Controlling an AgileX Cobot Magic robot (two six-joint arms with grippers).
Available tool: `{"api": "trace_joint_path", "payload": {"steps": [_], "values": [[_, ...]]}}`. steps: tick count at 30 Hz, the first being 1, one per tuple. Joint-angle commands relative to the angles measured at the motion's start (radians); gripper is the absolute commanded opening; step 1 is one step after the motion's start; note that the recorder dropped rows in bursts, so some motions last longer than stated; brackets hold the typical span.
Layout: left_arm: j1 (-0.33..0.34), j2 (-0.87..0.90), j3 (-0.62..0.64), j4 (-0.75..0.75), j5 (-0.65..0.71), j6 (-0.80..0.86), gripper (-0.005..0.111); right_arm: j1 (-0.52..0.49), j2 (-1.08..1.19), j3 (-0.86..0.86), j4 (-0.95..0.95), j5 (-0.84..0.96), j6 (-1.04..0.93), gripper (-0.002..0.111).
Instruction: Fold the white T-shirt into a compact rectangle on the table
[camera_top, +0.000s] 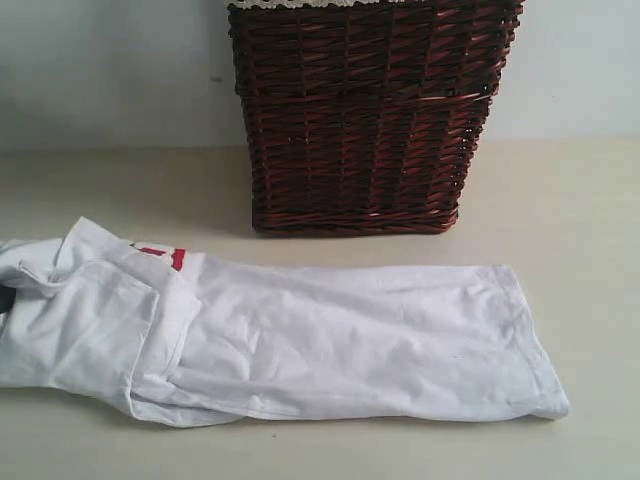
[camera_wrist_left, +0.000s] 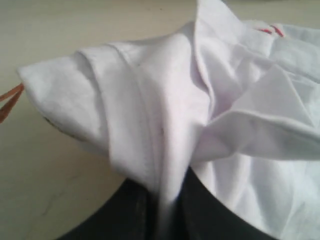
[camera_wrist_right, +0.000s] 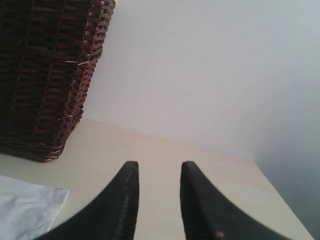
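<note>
The white T-shirt lies as a long strip across the table, with a bit of red lettering showing near its left end. That left end is bunched and lifted. My left gripper is shut on a ridge of the shirt's fabric; an orange tag sticks out beside it. In the exterior view only a dark sliver of this gripper shows at the left edge. My right gripper stands open over bare table, with nothing between its fingers; a shirt corner lies off to one side.
A dark brown wicker basket stands behind the shirt at the back of the table, close to the pale wall. The right wrist view also shows the basket and the table's far edge.
</note>
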Motion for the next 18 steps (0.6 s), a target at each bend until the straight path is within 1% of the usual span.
{"api": "trace_joint_path", "payload": {"steps": [1,3,4,5,7,14,18], "values": [[0.006,-0.094,0.004,-0.160,0.054,0.078,0.000,-0.004,-0.005,0.005,0.003,-0.006,0.001,0.030],[0.006,-0.125,0.004,-0.162,0.068,0.121,0.000,-0.004,-0.005,0.005,0.003,-0.006,0.001,0.030],[0.006,-0.128,0.004,-0.162,0.068,0.121,0.000,-0.004,-0.005,0.005,0.003,-0.006,0.001,0.030],[0.006,-0.128,0.004,-0.162,0.031,0.114,0.000,-0.004,-0.005,0.005,0.003,-0.006,0.001,0.030],[0.006,-0.128,0.017,-0.162,0.001,0.112,0.000,-0.004,-0.005,0.005,0.003,-0.006,0.001,0.030],[0.007,-0.128,0.086,-0.162,-0.017,0.112,0.000,-0.004,-0.005,0.005,0.003,-0.006,0.001,0.030],[0.051,-0.161,0.093,-0.162,0.018,0.079,0.000,-0.004,-0.005,0.005,0.003,-0.006,0.001,0.030]]}}
